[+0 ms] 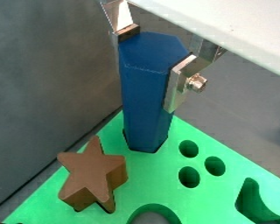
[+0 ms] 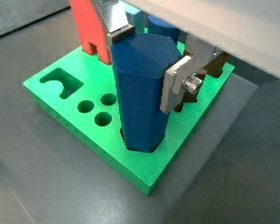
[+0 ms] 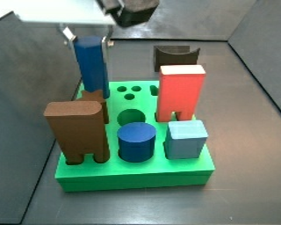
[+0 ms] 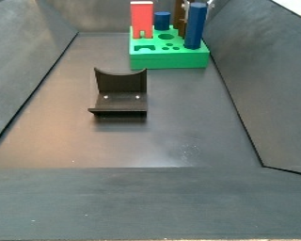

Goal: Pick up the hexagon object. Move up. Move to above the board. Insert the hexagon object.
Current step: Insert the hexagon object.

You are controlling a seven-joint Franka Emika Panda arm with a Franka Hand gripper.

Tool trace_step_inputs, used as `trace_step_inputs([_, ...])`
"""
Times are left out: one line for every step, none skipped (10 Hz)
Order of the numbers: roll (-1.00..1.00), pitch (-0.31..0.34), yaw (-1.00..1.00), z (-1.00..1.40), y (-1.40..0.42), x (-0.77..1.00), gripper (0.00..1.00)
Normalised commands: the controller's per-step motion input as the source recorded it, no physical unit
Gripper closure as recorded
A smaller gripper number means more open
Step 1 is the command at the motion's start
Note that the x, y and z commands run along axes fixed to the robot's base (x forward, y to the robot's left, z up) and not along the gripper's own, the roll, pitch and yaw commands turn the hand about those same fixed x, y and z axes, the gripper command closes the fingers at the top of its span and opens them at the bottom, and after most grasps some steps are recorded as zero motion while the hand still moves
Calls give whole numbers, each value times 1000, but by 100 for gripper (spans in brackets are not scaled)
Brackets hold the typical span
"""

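Observation:
The hexagon object (image 1: 145, 96) is a tall medium-blue faceted prism. It stands upright with its foot in a hole at a corner of the green board (image 1: 213, 140). It also shows in a wrist view (image 2: 140, 96) and in both side views (image 3: 91, 66) (image 4: 198, 24). My gripper (image 1: 156, 54) is shut on the prism's top, one silver finger on each side; it shows the same way in a wrist view (image 2: 147, 57) and in a side view (image 3: 91, 39). The board also shows in the views (image 2: 60, 103) (image 3: 131, 180) (image 4: 166, 58).
On the board stand a brown star block (image 1: 90, 175) (image 3: 73, 132), a red block (image 2: 87, 31) (image 3: 182, 92), a short dark-blue cylinder (image 3: 137, 142) and a light-blue cube (image 3: 188, 139). A dark grey bracket with a curved top stands on the floor. Dark walls enclose the floor.

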Motion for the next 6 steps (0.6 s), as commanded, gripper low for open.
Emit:
trace_step_inputs([254, -129, 129, -691, 0, 0, 100])
trace_step_inputs([39, 0, -11, -83, 37, -97, 100])
trace_step_inputs([314, 0, 229, -223, 354, 83, 100])
trace_step_inputs([27, 0, 77, 0, 57, 9, 100])
trace_step_inputs([26, 0, 0, 0, 0, 0, 100])
trace_step_inputs([0, 0, 0, 0, 0, 0, 100])
